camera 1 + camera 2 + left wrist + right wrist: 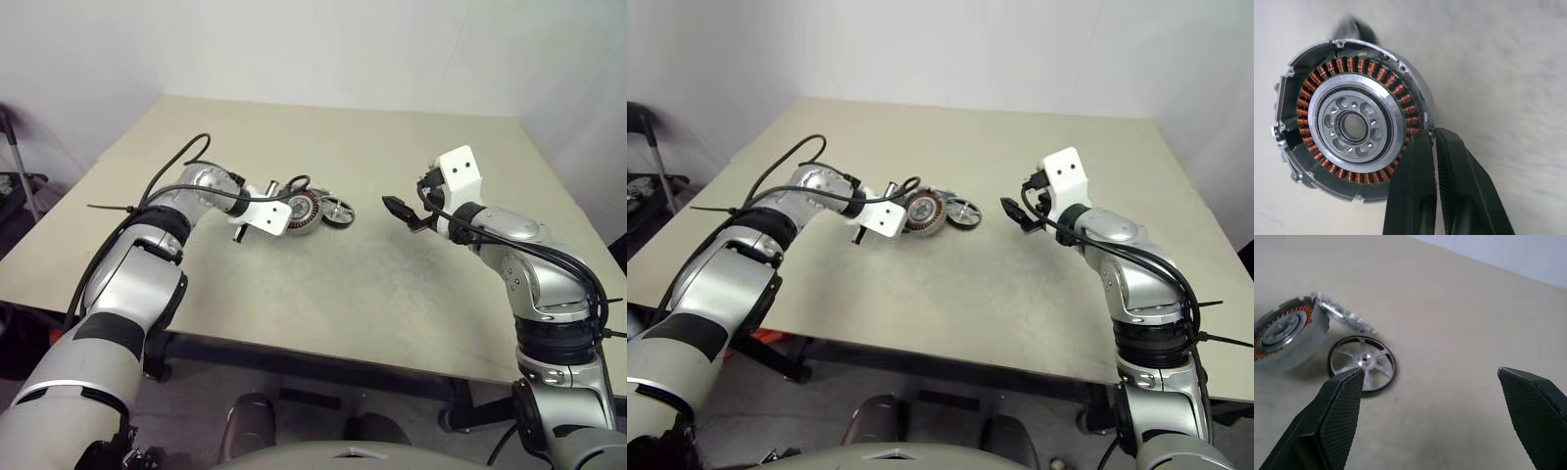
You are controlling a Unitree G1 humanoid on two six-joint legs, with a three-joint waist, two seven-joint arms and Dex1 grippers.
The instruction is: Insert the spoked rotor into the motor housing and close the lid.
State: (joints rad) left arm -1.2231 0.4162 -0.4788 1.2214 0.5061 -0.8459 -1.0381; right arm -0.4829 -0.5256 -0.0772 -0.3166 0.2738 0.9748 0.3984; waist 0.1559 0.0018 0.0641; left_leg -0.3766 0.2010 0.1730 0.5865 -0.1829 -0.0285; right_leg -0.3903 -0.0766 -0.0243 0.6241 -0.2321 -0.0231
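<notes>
Held the motor housing (303, 212) in the left end effector (1436, 147) — fingers pressed together on its rim wall, one inside the cup and one outside, copper windings and central hole tilted up off the worktop (392, 284). Lay flat just beside it, at about three o'clock from the housing in the head view, the spoked rotor (338, 210); seemed close to or touching the housing's side, contact not clear. Leaned behind the housing in the right wrist view a thin grey disc, probably the lid (1344, 316), edge-on and hard to read. Hovered well apart at three o'clock from the rotor the right end effector (1430, 382), fingers spread wide and empty, aimed toward the rotor.

Judged the step in hand as fetching the rotor while the housing was steadied. Best done by setting the housing level first, opening upward, so the hub could drop straight onto the central hole. Best gripped across the rim, not the spokes — thin rim, flat on the worktop, likely to skid if one finger landed early. Worth lowering squarely and closing slowly, clear of the leaning disc.
</notes>
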